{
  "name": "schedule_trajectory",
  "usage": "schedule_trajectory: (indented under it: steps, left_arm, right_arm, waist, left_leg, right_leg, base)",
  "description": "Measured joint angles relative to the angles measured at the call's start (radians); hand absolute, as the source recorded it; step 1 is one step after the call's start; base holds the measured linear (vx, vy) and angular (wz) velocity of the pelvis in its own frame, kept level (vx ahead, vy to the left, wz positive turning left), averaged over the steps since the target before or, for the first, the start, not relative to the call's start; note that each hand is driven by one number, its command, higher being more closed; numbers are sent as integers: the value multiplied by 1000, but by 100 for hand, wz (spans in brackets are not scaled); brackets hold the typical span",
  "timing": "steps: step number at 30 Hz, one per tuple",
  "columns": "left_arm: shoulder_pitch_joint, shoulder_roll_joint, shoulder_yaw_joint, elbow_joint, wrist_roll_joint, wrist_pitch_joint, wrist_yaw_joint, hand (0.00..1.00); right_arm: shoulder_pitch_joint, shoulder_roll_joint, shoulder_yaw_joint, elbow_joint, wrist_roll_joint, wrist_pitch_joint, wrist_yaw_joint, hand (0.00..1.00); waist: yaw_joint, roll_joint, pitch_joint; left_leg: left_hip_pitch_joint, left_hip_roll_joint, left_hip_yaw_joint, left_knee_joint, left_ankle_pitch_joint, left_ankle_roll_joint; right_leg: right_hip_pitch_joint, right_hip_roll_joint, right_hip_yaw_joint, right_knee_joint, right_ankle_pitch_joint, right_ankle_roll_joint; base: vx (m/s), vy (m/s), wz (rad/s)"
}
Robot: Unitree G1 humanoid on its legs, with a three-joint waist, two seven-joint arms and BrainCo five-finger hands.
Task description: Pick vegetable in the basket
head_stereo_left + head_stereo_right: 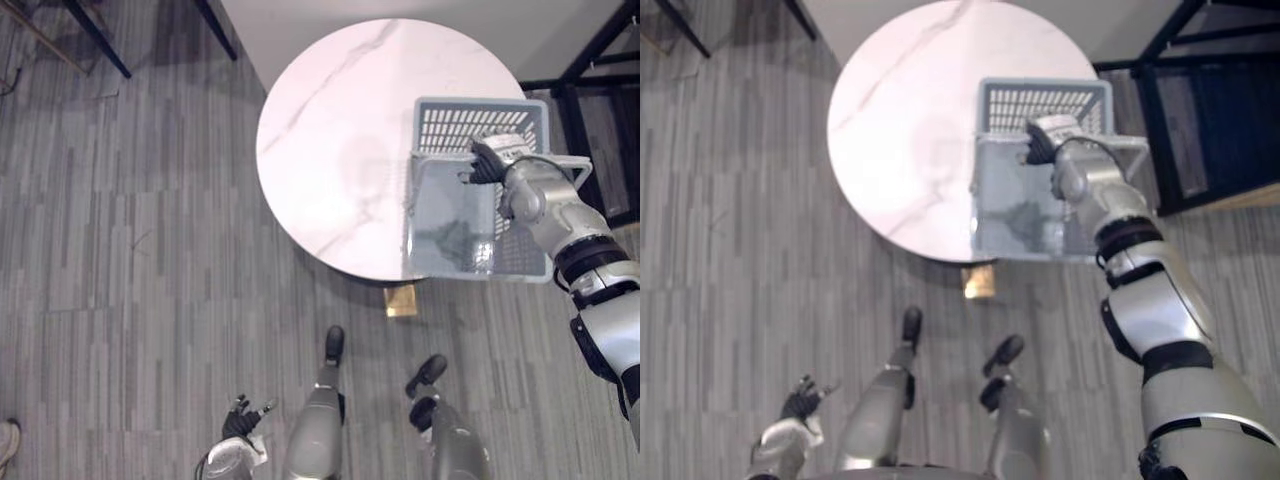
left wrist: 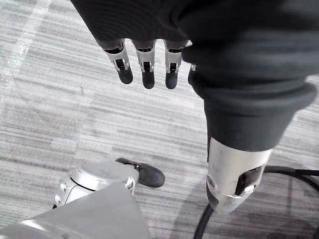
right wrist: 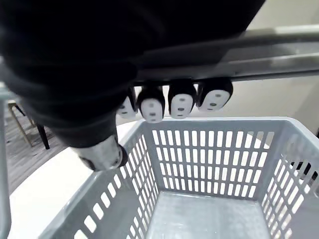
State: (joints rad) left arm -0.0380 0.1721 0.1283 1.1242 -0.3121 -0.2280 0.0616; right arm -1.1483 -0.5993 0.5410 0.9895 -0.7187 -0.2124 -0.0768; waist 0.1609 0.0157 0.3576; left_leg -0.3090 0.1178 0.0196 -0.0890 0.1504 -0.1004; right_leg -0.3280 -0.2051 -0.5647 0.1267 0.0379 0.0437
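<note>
A grey slotted plastic basket (image 1: 480, 105) stands on the right part of a round white marble table (image 1: 340, 130), overhanging its near edge. My right hand (image 1: 490, 160) reaches over the basket with its fingers (image 3: 182, 99) curled round the raised grey handle (image 3: 279, 47). Beneath that hand, the right wrist view looks down on the basket's slotted walls (image 3: 209, 159) and bare grey floor. Beside my body, a little above table height, my left hand (image 1: 240, 418) hangs with its fingers (image 2: 147, 64) straight and nothing in them.
A black metal frame (image 1: 590, 90) stands close to the table's right side. Dark chair legs (image 1: 95, 35) are at the far left. A small yellowish block (image 1: 402, 300) lies on the grey plank floor under the table's near edge.
</note>
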Motion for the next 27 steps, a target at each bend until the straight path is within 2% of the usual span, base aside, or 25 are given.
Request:
schedule_trajectory:
  steps: [4,8,13,15,17,20,23,27]
  left_arm:
    - [0,0,18,2,1,13,0,0]
    - [0,13,41,8,13,21,2,0]
    - [6,29,73,9,62,36,3,0]
    - [8,28,73,9,80,37,3,0]
    - [10,28,72,9,100,40,3,0]
    - [35,28,64,9,125,43,4,0]
    - [71,26,52,9,140,45,2,0]
    - [98,18,21,9,165,47,-4,0]
  right_arm:
    - [14,-1,63,-36,-1,-10,20,100]
    - [21,1,220,-102,-1,-42,87,100]
    - [161,1,304,-309,12,-101,132,100]
    - [203,1,322,-356,23,-121,136,100]
    - [256,0,344,-416,41,-144,156,100]
    - [334,-18,350,-487,73,-169,177,100]
    - [428,-43,351,-530,104,-177,197,100]
    - [587,-111,327,-566,108,-178,199,100]
  waist:
    - [-4,-13,-10]
    - [-12,-35,-25]
    - [-22,-99,-89]
    - [-23,-110,-122]
    - [-46,-114,-156]
    - [-55,-114,-202]
    - [-75,-113,-228]
    - [-84,-107,-258]
  left_leg:
    - [16,2,12,-4,0,0]
    - [57,10,31,-5,0,-1]
    - [127,37,75,-6,-21,-16]
    - [138,45,86,-6,-29,-22]
    - [157,53,97,-6,-33,-25]
    - [185,62,133,-6,-44,-25]
    - [223,65,158,-6,-53,-30]
    - [248,63,191,-6,-64,-31]
  right_leg:
    - [7,2,10,0,0,0]
    - [40,17,27,-9,1,0]
    - [96,48,64,-41,1,0]
    - [100,60,78,-50,1,1]
    - [120,71,86,-61,2,2]
    - [125,84,122,-65,3,3]
    - [151,92,145,-75,8,-2]
    - [163,97,180,-95,19,4]
  base:
    - [6,-21,-8]
    - [12,-31,-13]
    - [10,-28,-22]
    - [10,-26,-24]
    - [17,-27,-17]
    - [20,-17,-32]
    - [32,-2,-26]
    - [12,13,-24]
